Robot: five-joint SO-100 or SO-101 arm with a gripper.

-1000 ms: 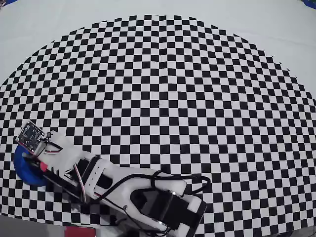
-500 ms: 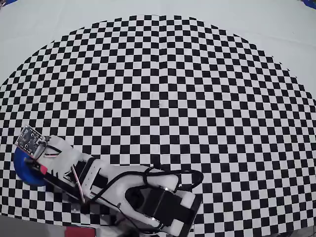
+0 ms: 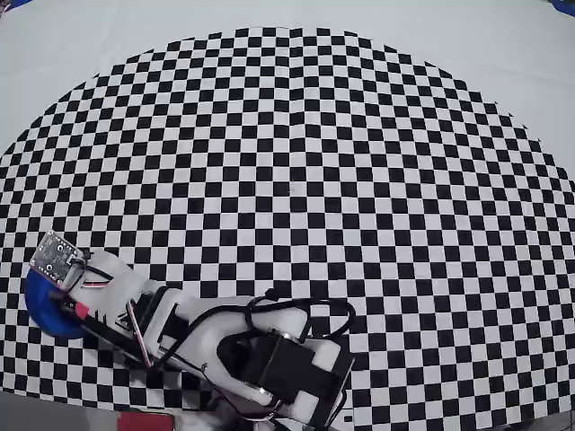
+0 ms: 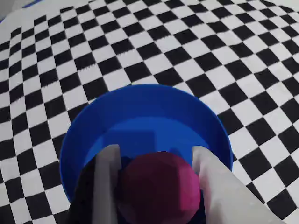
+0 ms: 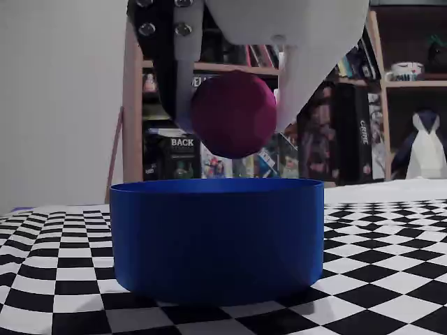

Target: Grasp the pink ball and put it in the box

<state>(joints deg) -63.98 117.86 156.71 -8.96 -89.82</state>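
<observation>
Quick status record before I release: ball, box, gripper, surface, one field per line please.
ball: pink ball held between the gripper's two fingers, clear of the rim in the fixed view
box: blue round box directly under the ball, upright, looks empty in the wrist view
gripper: gripper shut on the ball, above the box opening
surface: checkered mat, box sits near its lower left edge in the overhead view
task state: ball not yet in the box

Gripper (image 5: 234,115) clamps pink ball (image 5: 234,115), held just above blue box (image 5: 216,234) rim, not touching.
</observation>
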